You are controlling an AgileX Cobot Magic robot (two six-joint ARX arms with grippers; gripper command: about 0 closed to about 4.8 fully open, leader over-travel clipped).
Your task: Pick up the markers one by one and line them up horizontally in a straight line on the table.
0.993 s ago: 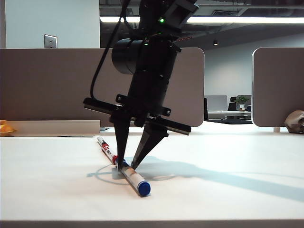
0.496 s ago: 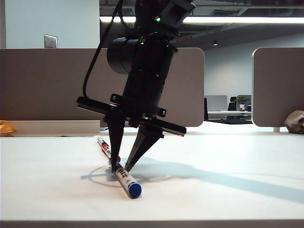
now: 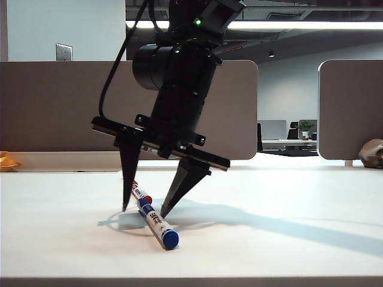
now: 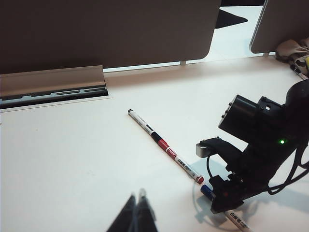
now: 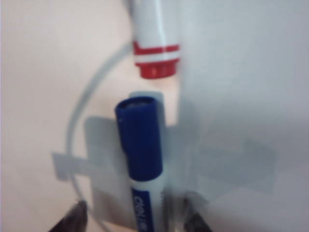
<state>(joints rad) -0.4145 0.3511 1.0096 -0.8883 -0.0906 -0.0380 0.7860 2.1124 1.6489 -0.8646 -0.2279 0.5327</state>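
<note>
A: Left side first. What is noted of the left gripper (image 4: 137, 212)?

B: It is seen only in its own wrist view, raised over bare table (image 3: 287, 239); its fingers are pressed together, with nothing between them.

A: And the markers?

B: Three are laid end to end in one slanted run on the white table. The black marker (image 4: 141, 122) is set farthest back, nearest the partition panels (image 3: 60, 107). The red marker (image 4: 183, 164) is placed next in the run. The blue marker (image 3: 157, 224) is set nearest the front edge, its blue end just short of the red one's end in the right wrist view, a small gap being left.

A: The right gripper (image 3: 143, 210)?

B: It is pointed down over the blue marker, jaws parted. One fingertip (image 3: 125, 203) is stood on each side of the barrel, neither seen to be touching it. The marker is flat on the table, not gripped. The black arm above is tilted, a green light being shown near its top
</note>
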